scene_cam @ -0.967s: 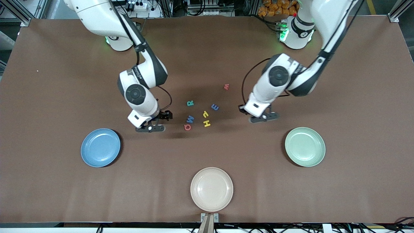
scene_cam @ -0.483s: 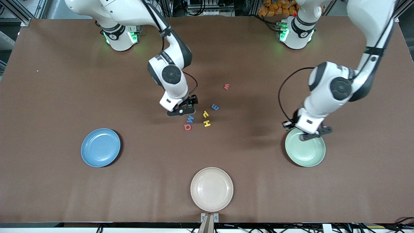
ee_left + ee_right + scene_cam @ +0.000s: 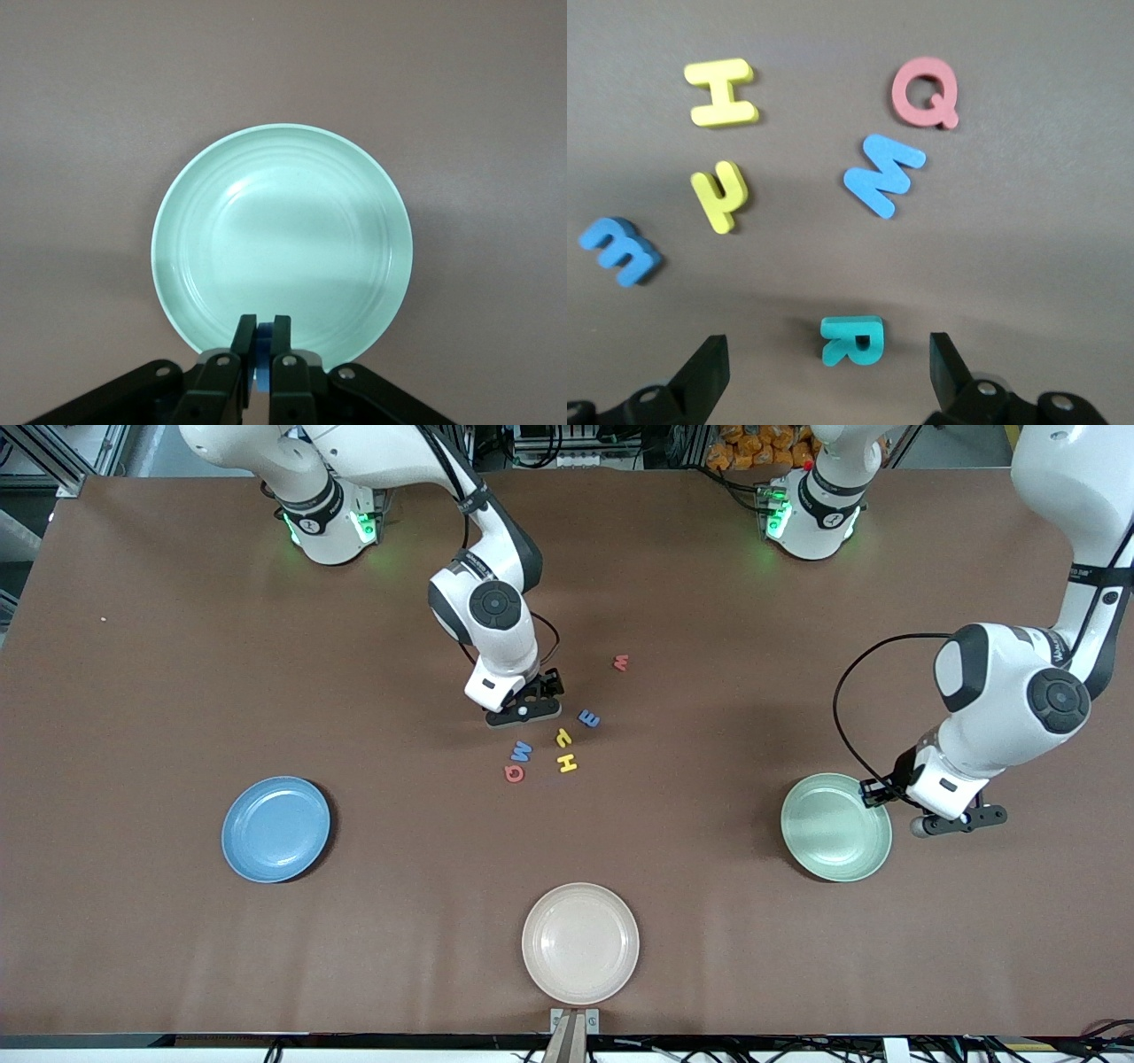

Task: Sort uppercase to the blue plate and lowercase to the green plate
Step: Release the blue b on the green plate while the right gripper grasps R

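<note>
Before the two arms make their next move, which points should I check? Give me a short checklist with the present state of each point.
1. Right gripper open over the teal R: ok, the fingers stand wide at either side of it.
2. R free of neighbours: ok, the blue M and the yellow hooked letter lie apart.
3. Left gripper holds something: ok, shut on a small blue piece.
4. Left gripper over the green plate: not ok in the front view, it hangs beside the rim.
5. Blue plate ready: ok, no letter in it.
</note>
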Motion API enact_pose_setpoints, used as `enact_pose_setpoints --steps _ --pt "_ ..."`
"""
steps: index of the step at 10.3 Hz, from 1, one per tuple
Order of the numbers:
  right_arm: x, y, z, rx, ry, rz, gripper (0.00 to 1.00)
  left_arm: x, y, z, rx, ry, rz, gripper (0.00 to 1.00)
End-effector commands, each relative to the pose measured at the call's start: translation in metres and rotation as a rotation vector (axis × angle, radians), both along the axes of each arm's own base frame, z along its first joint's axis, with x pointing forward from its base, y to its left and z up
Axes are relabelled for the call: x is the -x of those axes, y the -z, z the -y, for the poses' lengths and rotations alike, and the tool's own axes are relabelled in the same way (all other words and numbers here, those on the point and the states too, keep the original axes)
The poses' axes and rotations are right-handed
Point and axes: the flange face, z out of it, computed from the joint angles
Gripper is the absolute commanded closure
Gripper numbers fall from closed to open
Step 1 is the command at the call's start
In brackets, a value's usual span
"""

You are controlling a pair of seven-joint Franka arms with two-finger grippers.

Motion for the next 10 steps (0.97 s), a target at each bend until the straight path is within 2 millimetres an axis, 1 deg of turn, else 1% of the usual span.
enact_pose_setpoints --steps 1,2,3,4,5,6,9,10 --pt "0.003 0.011 0.002 0.023 -0.033 0.013 0.0 -0.01 0.001 -0.006 0.035 -0.016 -0.007 1.0" --pt "0.003 0.016 0.003 0.027 -0.031 0.01 0.0 -0.01 0.008 -0.011 0.055 -0.037 -0.02 1.0" --pt "0.001 0.022 0.006 0.029 -0.027 0.01 0.0 -0.01 0.014 -0.015 0.113 -0.093 -0.038 1.0" --pt "0.002 0.024 0.005 0.029 -0.024 0.011 0.0 -0.009 0.026 -0.018 0.152 -0.099 -0.054 1.0" --pt "0.003 0.026 0.005 0.031 -0.018 0.009 0.0 -0.009 0.034 -0.02 0.155 -0.059 -0.054 0.57" --pt "0.003 0.026 0.005 0.031 -0.016 0.008 0.0 -0.011 0.031 -0.021 0.15 -0.029 -0.038 0.01" --pt "0.004 0.032 0.006 0.04 -0.016 0.0 0.0 -0.016 0.02 -0.02 0.15 -0.03 -0.017 0.0" --pt "0.005 0.033 0.006 0.039 -0.014 -0.001 0.0 -0.018 0.012 -0.018 0.15 -0.028 -0.01 0.0"
